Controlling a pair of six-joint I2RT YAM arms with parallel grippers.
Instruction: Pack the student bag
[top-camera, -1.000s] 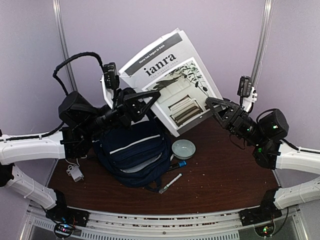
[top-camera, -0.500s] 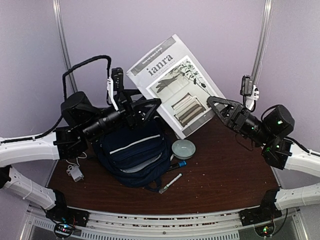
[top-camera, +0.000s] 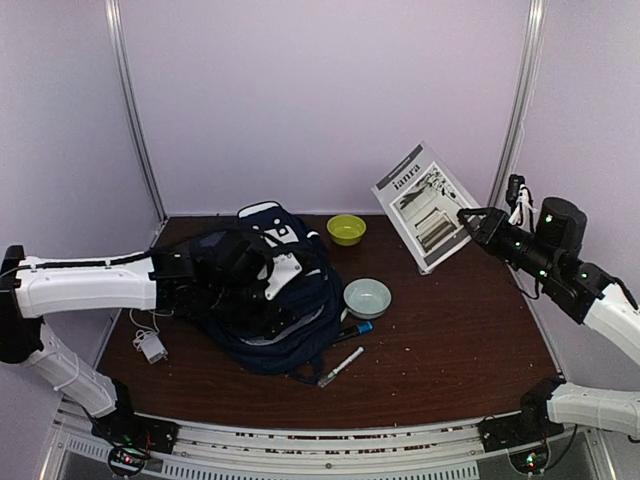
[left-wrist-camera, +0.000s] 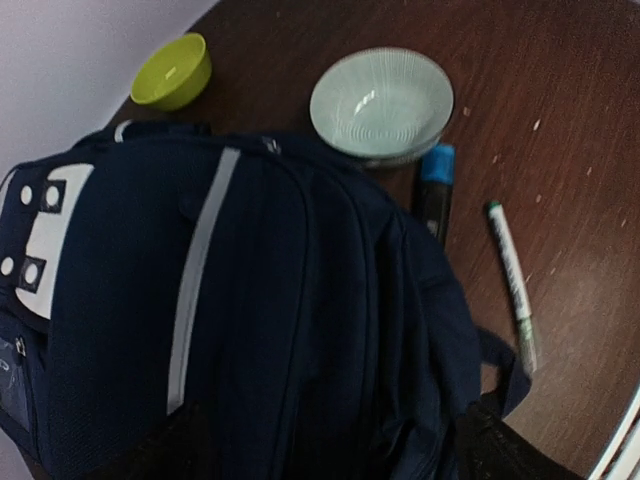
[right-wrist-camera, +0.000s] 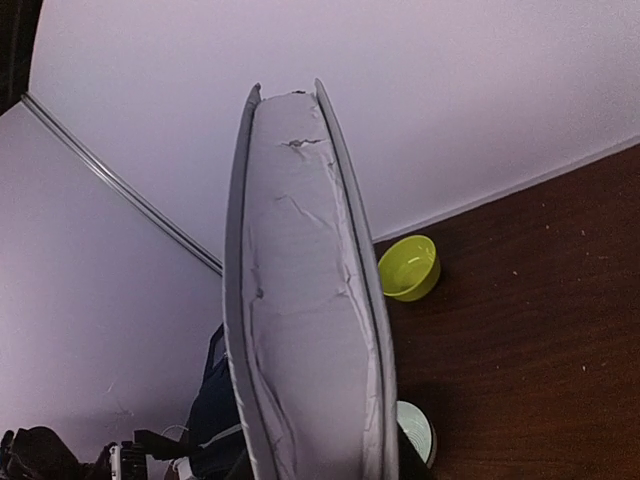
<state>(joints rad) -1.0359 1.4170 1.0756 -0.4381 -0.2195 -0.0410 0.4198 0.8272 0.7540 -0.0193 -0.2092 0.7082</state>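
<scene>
Down over the student bag (top-camera: 265, 310), which lies on the surface (top-camera: 450, 340), the left hand (top-camera: 272, 292) has let go of the magazine (top-camera: 425, 200) and hangs wide open, while to the bag's right the right hand (top-camera: 478, 222) alone clamps it upright, so packing probably waits on opening the bag.

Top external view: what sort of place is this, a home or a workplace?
Probably a robot test booth, not a home: plain lilac wall panels, a left arm and right arm fixed at the brown table edge, and staged items such as the student bag and a magazine.
</scene>
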